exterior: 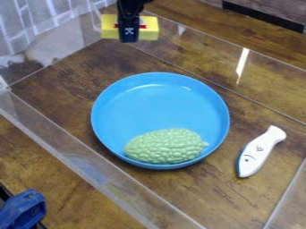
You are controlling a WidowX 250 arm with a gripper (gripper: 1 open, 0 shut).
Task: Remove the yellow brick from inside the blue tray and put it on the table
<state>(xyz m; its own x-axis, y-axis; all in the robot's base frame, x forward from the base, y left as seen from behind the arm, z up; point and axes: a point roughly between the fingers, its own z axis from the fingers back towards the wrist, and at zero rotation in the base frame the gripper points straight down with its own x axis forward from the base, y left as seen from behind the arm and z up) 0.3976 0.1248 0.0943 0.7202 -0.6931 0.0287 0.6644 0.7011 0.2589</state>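
The counter, dark wood grain with clear acrylic walls at its edges, spread out below and in front of the end effector. The blue tray sat on it well below and slightly right of the end effector in the camera view, clearly apart from it. A bumpy green lump lay inside the tray, against the rim farthest from the end effector. A white handheld object rested on the counter far to the lower right, outside the tray. The end effector hung at the top edge of the view, its jaws partly closed on the yellow brick, which showed on both sides of the dark fingers, outside the tray and above the counter's far edge.
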